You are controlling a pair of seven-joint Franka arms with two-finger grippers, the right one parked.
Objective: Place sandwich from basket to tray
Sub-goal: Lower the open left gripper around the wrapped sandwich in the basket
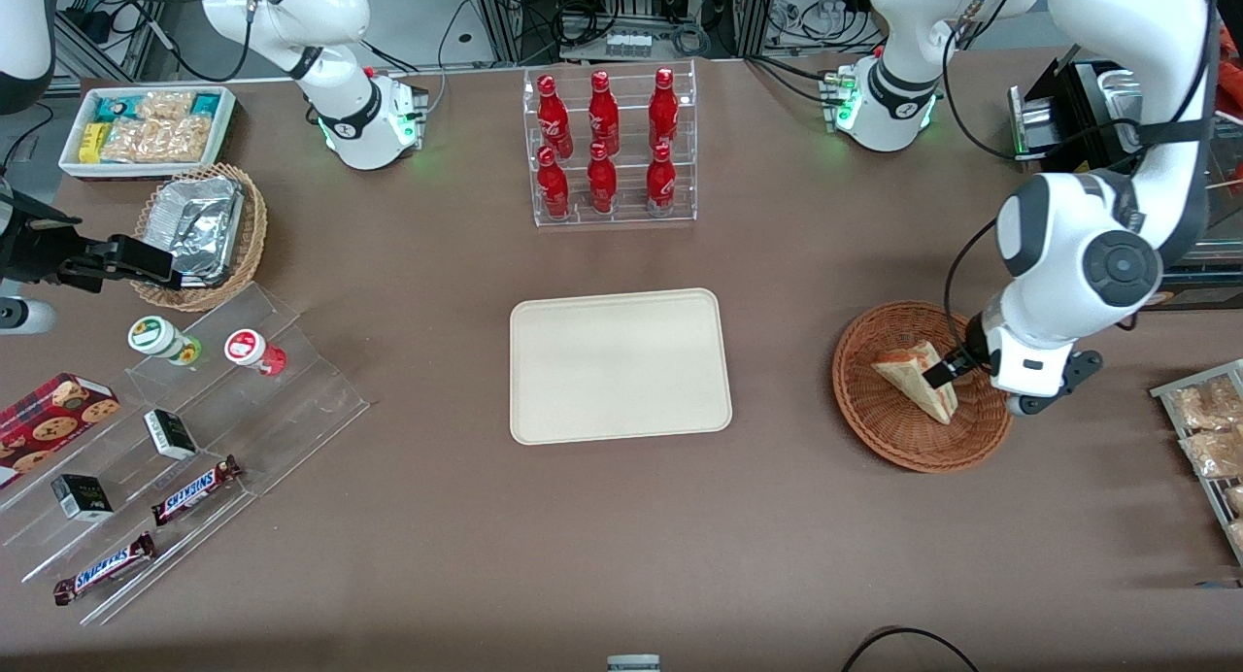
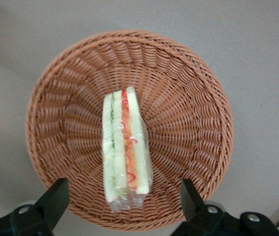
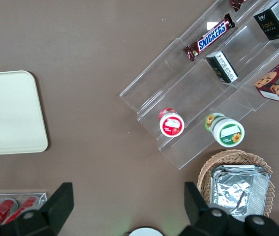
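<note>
Brown tabletop (image 1: 874, 555) backdrop. Sandwich (image 2: 125, 150) lay wrapped, cut edge up, inside wicker basket (image 2: 193, 88), right of frame in front view. Gripper (image 2: 124, 204) hovered above it, fingers (image 2: 55, 196) apart, straddling wedge, not touching. Step judged: pre-grasp; next needs descent, closing on bread faces. Tray (image 1: 544, 400) at centre, bare; open table between.

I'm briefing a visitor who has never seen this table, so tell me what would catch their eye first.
The rack of red bottles stands out, farther from the front camera than the bare cream tray at the table's middle. Toward the working arm's end, the gripper hangs open over the reddish-brown basket, its fingers on either side of the wrapped sandwich lying in it.
</note>
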